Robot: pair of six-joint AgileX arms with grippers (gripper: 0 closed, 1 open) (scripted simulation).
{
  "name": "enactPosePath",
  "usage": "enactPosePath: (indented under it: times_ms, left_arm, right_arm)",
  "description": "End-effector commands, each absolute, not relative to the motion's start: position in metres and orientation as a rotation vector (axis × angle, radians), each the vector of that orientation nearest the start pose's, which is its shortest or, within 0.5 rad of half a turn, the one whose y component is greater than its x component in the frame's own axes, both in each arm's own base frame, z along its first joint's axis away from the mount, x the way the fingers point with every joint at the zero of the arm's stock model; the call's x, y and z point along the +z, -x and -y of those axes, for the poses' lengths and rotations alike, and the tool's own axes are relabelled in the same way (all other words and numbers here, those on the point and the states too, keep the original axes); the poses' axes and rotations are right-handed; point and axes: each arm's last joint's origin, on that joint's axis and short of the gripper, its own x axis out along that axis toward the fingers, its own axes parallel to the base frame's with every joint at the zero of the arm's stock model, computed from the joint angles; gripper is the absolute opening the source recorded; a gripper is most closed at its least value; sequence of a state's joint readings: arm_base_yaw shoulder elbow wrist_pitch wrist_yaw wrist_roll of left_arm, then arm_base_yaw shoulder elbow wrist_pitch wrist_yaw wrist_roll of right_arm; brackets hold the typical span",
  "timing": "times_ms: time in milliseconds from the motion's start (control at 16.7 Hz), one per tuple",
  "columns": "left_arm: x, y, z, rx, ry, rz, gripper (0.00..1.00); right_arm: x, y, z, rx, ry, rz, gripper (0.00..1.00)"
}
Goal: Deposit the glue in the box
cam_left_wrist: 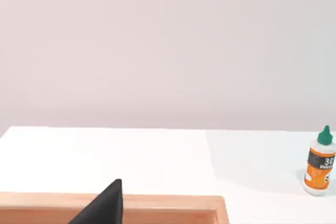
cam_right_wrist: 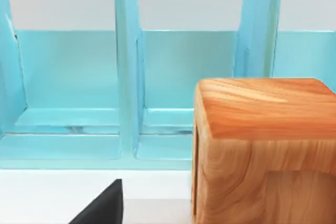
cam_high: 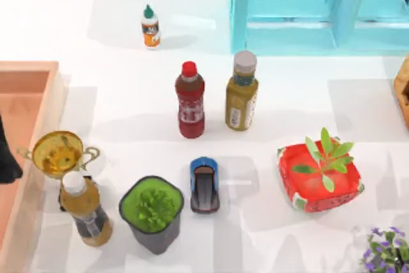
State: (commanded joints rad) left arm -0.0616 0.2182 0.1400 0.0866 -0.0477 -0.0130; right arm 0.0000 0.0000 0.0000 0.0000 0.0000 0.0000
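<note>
standing upright far from the box (cam_high: 25, 75), glue (cam_high: 150, 27), orange label unreadable, hand state unclear

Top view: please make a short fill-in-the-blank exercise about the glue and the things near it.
1. The glue has a ____ pointed cap.
2. The glue stands upright on the table, ____ the box.
3. The red bottle stands beside an olive-yellow bottle with a ____ cap.

Missing words: green; outside; grey

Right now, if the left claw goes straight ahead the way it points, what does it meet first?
Probably the far wall of the box, just ahead of the left claw. Beyond it the table looks free; the glue stands off to one side, though depth is unclear.
</note>
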Motion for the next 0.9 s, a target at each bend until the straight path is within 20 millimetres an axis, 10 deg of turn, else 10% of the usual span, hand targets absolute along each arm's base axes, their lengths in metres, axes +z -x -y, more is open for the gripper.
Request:
enactPosePath:
  times_ms: [480,900]
  left_arm:
    - [0.244,-0.23,0.047,-0.032,0.048,-0.176,1.0]
    - [0.156,-0.359,0.124,-0.021,0.026,-0.367,1.0]
  right_arm:
    - [0.16,-0.106,0.001,0.0,0.0,0.0,1.0]
    - [0.16,-0.106,0.001,0.0,0.0,0.0,1.0]
